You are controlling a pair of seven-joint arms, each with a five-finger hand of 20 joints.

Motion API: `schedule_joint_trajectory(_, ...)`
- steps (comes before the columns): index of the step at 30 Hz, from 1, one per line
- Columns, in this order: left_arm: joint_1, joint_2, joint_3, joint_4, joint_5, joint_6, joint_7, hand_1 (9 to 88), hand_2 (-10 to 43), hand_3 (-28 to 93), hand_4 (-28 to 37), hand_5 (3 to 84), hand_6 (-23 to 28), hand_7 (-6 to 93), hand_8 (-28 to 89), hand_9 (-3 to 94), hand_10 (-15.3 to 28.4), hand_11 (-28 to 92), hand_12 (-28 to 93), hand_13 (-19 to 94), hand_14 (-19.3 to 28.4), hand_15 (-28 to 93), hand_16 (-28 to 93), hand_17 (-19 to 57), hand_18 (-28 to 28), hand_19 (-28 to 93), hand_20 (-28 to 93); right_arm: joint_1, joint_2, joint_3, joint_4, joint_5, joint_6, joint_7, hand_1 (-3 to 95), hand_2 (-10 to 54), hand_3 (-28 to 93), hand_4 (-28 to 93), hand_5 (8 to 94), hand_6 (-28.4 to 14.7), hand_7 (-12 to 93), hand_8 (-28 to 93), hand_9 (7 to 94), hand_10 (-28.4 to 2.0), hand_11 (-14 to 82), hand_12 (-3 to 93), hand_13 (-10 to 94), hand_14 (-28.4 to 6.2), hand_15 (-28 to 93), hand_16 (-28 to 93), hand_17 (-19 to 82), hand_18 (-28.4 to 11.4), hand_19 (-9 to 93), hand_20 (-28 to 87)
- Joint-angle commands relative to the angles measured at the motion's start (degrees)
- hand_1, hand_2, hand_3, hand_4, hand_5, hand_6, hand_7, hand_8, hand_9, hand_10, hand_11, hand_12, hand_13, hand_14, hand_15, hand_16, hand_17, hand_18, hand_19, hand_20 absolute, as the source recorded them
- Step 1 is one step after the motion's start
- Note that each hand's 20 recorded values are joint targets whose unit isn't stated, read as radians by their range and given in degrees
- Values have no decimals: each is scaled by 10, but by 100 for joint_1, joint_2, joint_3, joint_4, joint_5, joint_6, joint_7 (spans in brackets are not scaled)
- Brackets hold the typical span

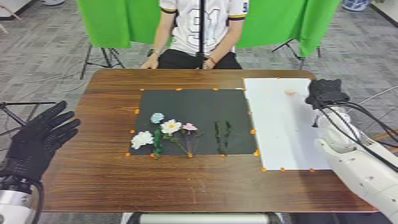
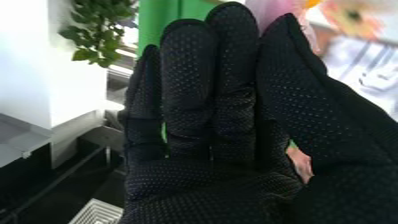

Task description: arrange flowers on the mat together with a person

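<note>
On the dark mat (image 1: 200, 107) lie a white flower (image 1: 142, 139) at its lower left, a pale blue flower (image 1: 157, 118), another white flower (image 1: 171, 126) and a small pink flower (image 1: 189, 127), their stems pointing toward the near edge. Two green sprigs (image 1: 222, 137) lie side by side right of them. My right hand (image 1: 327, 92) is over the white sheet's far right edge, apart from the flowers; in the right wrist view the same hand (image 2: 213, 125) has its fingers bent. My left hand (image 1: 37, 137) stands open off the table's left side.
A white sheet (image 1: 282, 120) lies right of the mat, with a small pale pinkish thing (image 1: 290, 92) near its far end. Orange markers (image 1: 252, 131) line the mat and sheet edges. A person sits beyond the far table edge (image 1: 204, 70), with hands low there.
</note>
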Motion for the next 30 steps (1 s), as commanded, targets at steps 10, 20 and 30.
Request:
schedule_joint_trajectory(10,-59,-19,140,51,15,-14,-87,245,-6,702,-263,331,41,152,-78,292,126,180,196,235,153,277,36,-80,227,450,119,354,-519,-921,-1811,53,431,-2066,492,-91,778,-283,670,40,504,-20,841,-54,196,501,679,-48,537,374,256,-152,646,427)
schedule_joint_trajectory(20,44,30,119,40,-43,65,-18,245,-6,703,-262,330,41,152,-78,292,126,180,196,236,153,277,36,-80,228,450,119,565,-555,-1415,-1578,-114,-56,-2429,491,-90,774,-283,666,45,512,-29,841,-51,187,505,674,-46,532,379,253,-151,642,427)
schedule_joint_trajectory(30,3,-54,119,38,13,29,-78,245,-6,702,-263,331,42,151,-77,292,126,180,196,235,153,279,35,-80,228,450,119,738,-626,-1695,-1314,-317,-296,-2525,492,-86,768,-283,664,48,515,-34,839,-51,187,504,673,-44,529,379,252,-151,640,428)
